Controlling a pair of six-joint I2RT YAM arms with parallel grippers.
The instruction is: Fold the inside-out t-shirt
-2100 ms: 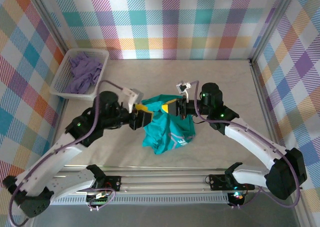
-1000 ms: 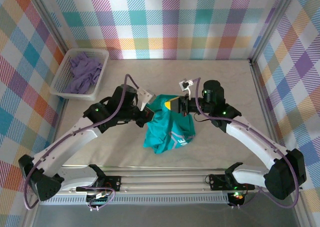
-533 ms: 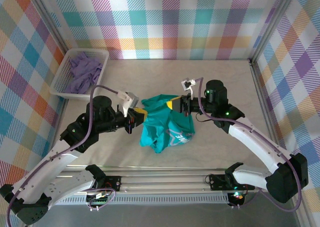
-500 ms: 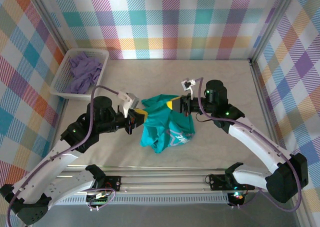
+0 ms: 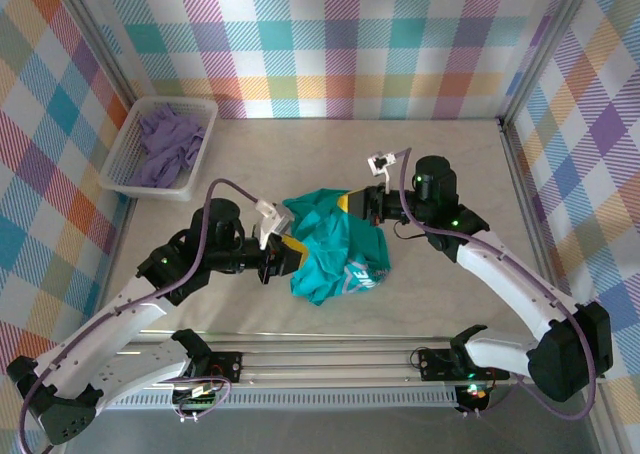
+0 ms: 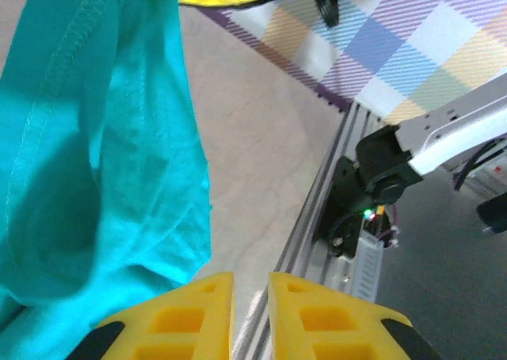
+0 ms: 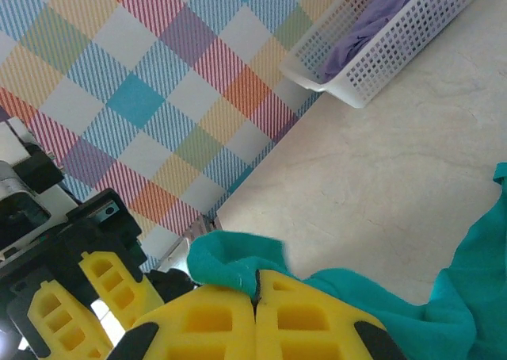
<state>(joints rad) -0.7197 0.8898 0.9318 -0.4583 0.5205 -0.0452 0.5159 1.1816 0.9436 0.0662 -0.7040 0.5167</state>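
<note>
The inside-out t-shirt (image 5: 330,249) is a teal bunch hanging over the middle of the table, its lower part resting on it. My right gripper (image 5: 350,203) is shut on the shirt's upper edge; in the right wrist view a teal fold (image 7: 234,257) pokes out of the shut jaws of that gripper (image 7: 256,296). My left gripper (image 5: 283,257) sits at the shirt's left side. In the left wrist view the left gripper (image 6: 250,296) has a narrow gap between its yellow fingers, with nothing in it, and the teal cloth (image 6: 95,154) hangs just left of it.
A white basket (image 5: 160,149) with a lavender garment (image 5: 165,139) stands at the back left, also seen as the basket (image 7: 380,51) in the right wrist view. Plaid walls enclose the table. A metal rail (image 5: 330,359) runs along the near edge.
My left gripper has let go of the shirt's left edge, narrowed its jaws and shifted right and nearer. The shirt has slumped back into a tighter bunch. The right gripper has hardly moved.
</note>
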